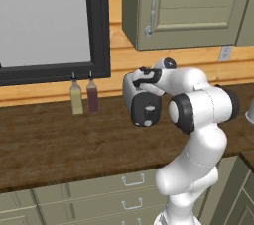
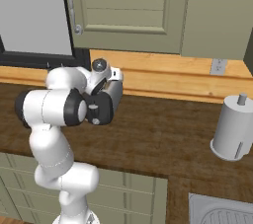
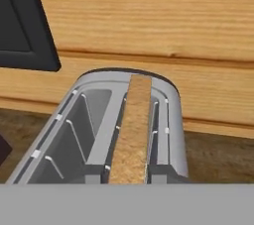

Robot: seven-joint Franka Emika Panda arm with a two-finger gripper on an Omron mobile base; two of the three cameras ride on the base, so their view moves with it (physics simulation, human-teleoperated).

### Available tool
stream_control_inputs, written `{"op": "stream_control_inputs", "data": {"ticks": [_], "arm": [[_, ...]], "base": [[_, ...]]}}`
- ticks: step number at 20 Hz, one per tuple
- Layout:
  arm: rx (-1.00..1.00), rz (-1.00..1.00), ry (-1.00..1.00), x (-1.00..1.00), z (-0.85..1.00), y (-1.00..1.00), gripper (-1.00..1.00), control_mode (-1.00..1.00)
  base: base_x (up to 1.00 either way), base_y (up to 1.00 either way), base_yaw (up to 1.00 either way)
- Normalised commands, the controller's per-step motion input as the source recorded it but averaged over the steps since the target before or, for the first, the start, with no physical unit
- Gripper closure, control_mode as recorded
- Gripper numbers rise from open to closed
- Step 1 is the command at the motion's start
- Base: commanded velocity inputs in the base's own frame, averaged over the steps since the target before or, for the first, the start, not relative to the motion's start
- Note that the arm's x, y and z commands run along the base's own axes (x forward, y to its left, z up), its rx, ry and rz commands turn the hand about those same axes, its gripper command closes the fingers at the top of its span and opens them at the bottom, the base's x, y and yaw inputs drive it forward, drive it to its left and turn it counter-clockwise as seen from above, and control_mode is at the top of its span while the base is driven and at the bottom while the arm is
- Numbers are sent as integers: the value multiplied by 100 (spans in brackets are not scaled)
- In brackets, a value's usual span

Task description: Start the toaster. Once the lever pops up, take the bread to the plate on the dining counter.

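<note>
The hand hangs directly above the small rounded white-silver toaster [image 3: 106, 135], looking down its length into the two slots. Fingertips show at the bottom of the hand view, one on each side of the bread slice, and in both base views the white arm's wrist covers them; cannot tell how wide the jaws stand, or whether they hold anything.

The square tan slice of bread [image 3: 133, 135] stands on edge in the toaster's right-hand slot as the hand camera shows it. Its top crust is rough and crumbly brown, rising a little above the smooth metal rim. The slot beside it is bare grey metal with thin wire guides along its walls.

From the left base view the toaster [image 1: 141, 101] sits on the dark brown wood-grain countertop [image 1: 54, 144], its black end panel facing the camera, with a small light-coloured lever tab [image 1: 147, 112] in the vertical slot. The right base view shows the same black panel [image 2: 100, 108], partly behind the arm's dark elbow joint.

Left of the toaster, against the pale plank wall, stand two slim bottles, one yellowish [image 1: 76, 97], one dark red [image 1: 92, 95]. Well to the toaster's right stands a grey cylindrical paper-towel holder [image 2: 233, 129]. Above the toaster hangs an olive panelled cabinet [image 1: 193, 8].
</note>
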Motion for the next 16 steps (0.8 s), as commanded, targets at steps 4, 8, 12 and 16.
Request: {"op": "stream_control_inputs", "data": {"ticks": [4, 8, 12, 16], "arm": [[0, 0, -20, -50, 32, 0, 100, -100], [0, 0, -20, -43, 65, 0, 100, -100], [0, 0, -13, -52, 64, 0, 100, -100], [0, -1, -2, -69, 45, 3, 100, -100]], "base": [[0, 0, 0], [0, 0, 0], [0, 0, 0], [0, 0, 0]]}}
